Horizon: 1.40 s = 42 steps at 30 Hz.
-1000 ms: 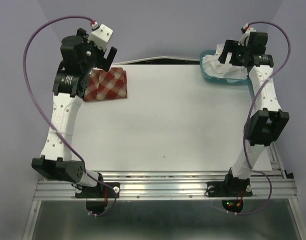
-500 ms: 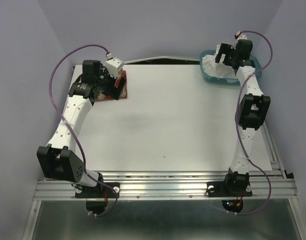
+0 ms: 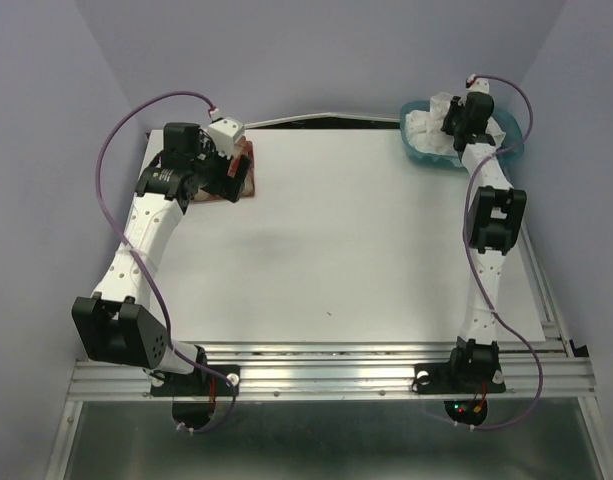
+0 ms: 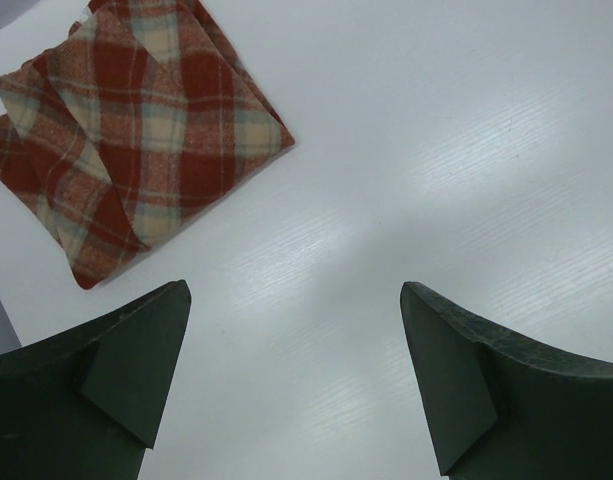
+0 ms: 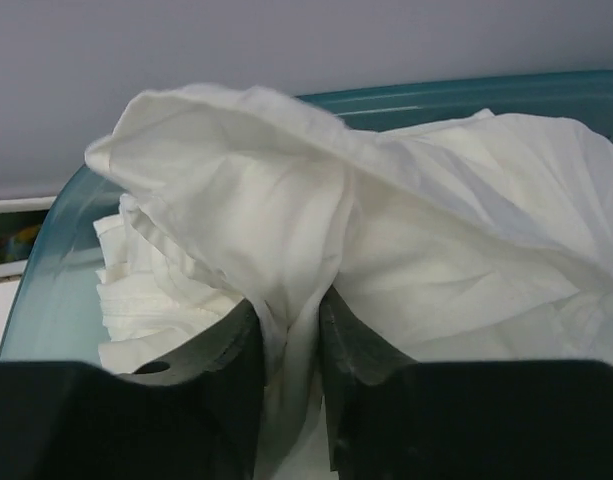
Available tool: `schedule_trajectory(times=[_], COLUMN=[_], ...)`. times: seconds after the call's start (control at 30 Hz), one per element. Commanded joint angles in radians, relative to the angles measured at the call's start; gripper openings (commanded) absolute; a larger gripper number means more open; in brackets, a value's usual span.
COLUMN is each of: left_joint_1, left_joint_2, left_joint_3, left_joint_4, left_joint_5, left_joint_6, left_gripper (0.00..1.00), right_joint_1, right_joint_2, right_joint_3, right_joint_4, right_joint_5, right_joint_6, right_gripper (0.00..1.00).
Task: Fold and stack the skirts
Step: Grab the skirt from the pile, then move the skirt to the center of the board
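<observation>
White table | left gripper wide, plaid skirt beyond fingertips | right gripper pinching white skirt in basket

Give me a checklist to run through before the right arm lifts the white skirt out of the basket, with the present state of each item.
1. Grip: the right tool is closed on the white skirt, with a fold pinched between the jaws: ok.
2. Number of layers pinched: cannot tell.
3. Skirt out of the teal basket: not ok, most of it lies inside.
4. The left tool is open and holds nothing: ok.
5. The plaid skirt lies folded on the table, apart from the left tool: ok.
</observation>
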<state>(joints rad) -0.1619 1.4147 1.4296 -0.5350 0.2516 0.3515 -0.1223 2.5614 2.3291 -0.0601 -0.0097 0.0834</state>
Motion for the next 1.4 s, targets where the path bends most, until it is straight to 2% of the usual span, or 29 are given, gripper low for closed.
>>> schedule_trajectory(times=[0.0, 0.03, 0.13, 0.43, 0.67, 0.83, 0.97, 1.0, 1.07, 1.17, 1.2, 1.23, 1.27, 1.33, 1.37], left_joint_1=[-0.002, -0.002, -0.002, 0.001, 0.004, 0.005, 0.005, 0.005, 0.005, 0.005, 0.005, 0.005, 0.004, -0.002, -0.007], left_joint_2=[-0.03, -0.031, -0.042, -0.056, -0.085, -0.103, -0.12, -0.123, -0.138, -0.148, -0.151, -0.151, -0.149, -0.146, -0.145], left_joint_3=[0.017, 0.017, 0.018, 0.018, 0.022, -0.01, -0.064, -0.078, -0.124, -0.181, -0.195, -0.21, -0.236, -0.274, -0.287], left_joint_4=[0.02, 0.021, 0.026, 0.033, 0.05, 0.066, 0.078, 0.087, 0.099, 0.107, 0.112, 0.115, 0.116, 0.122, 0.128], left_joint_5=[-0.005, -0.003, -0.002, 0.026, 0.051, 0.089, 0.133, 0.14, 0.156, 0.204, 0.23, 0.248, 0.267, 0.3, 0.307], left_joint_6=[-0.02, -0.022, -0.035, -0.101, -0.112, -0.112, -0.082, -0.074, -0.056, -0.025, -0.013, -0.005, 0.013, 0.024, 0.029], left_gripper=[0.99, 0.99, 0.99, 0.99, 0.99, 0.99, 0.99, 0.98, 0.98, 0.95, 0.94, 0.94, 0.93, 0.9, 0.88], right_joint_1=[0.009, 0.009, 0.009, 0.018, 0.018, 0.018, 0.027, 0.027, 0.027, 0.027, 0.027, 0.038, 0.038, 0.052, 0.052], right_joint_2=[-0.081, -0.099, -0.192, -0.455, -0.581, -0.731, -0.816, -0.829, -0.849, -0.842, -0.796, -0.764, -0.727, -0.625, -0.604], right_joint_3=[0.061, 0.064, 0.072, 0.03, 0.0, -0.221, -0.486, -0.596, -0.696, -0.78, -0.762, -0.733, -0.656, -0.607, -0.623], right_joint_4=[0.076, 0.068, 0.026, 0.002, -0.024, 0.003, 0.011, 0.011, -0.018, -0.264, -0.537, -0.711, -1.038, -1.272, -1.326], right_joint_5=[-0.018, -0.035, -0.117, -0.446, -0.66, -0.884, -1.094, -1.198, -1.271, -1.349, -1.351, -1.333, -1.305, -1.239, -1.222], right_joint_6=[-0.01, -0.001, 0.048, 0.242, 0.38, 0.464, 0.406, 0.354, 0.27, -0.07, -0.392, -0.563, -0.861, -1.032, -1.021], right_gripper=[0.22, 0.12, 0.01, 0.01, 0.01, 0.01, 0.01, 0.03, 0.06, 0.12, 0.14, 0.19, 0.2, 0.24, 0.25])
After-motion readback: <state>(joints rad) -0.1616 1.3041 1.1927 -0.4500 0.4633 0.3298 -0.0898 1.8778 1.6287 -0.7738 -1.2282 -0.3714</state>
